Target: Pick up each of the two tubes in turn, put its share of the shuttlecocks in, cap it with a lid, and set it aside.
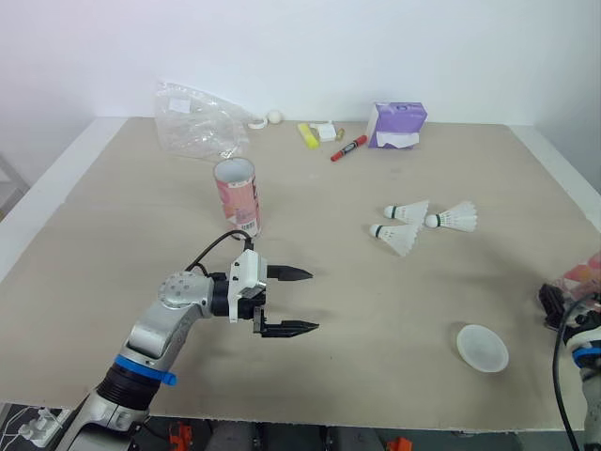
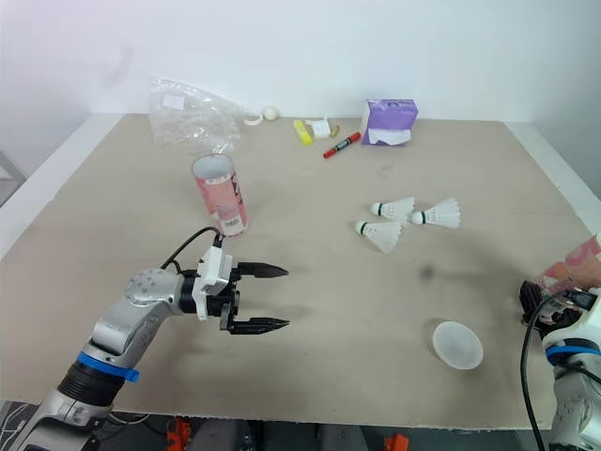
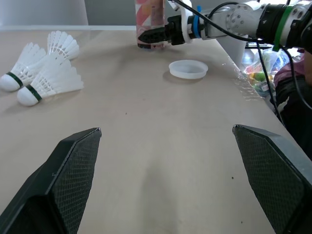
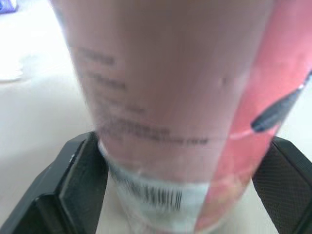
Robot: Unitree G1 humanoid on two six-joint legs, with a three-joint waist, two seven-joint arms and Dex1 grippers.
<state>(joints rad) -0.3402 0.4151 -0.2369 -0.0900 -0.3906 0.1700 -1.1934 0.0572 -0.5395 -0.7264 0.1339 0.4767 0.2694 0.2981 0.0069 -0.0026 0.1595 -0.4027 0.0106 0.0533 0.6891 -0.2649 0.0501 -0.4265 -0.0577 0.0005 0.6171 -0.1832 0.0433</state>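
Seemingly poised between grabs, the left gripper (image 1: 314,301) hovers low over the bare near side of the tabletop (image 1: 113,235), its two fingers spread wide and holding nothing. An upright tube (image 1: 237,195) stands open-mouthed just beyond it. Three shuttlecocks (image 1: 398,238) lie in a loose cluster toward the right, and a white lid (image 1: 483,348) rests near the front edge. A second tube (image 2: 573,266) shows at the far right edge.

From the left wrist, the open fingers (image 3: 63,180) frame empty board. The shuttlecocks are off to one side, corks pointing toward the camera. Beyond them the right gripper (image 3: 152,35) grips the second tube low on its body, with the lid just beside it.

From the right wrist, that tube sits between the black fingers (image 4: 80,185), which press on both its sides near the barcode.

Setting aside this held tube looks like the step in hand. Next, the left arm would take the nearest shuttlecock lightly at the cork end, sparing the feathers. It would feed it cork first while the right arm keeps the other tube's mouth steady and turned toward it. The upright tube stands close to that path and could tip if brushed.
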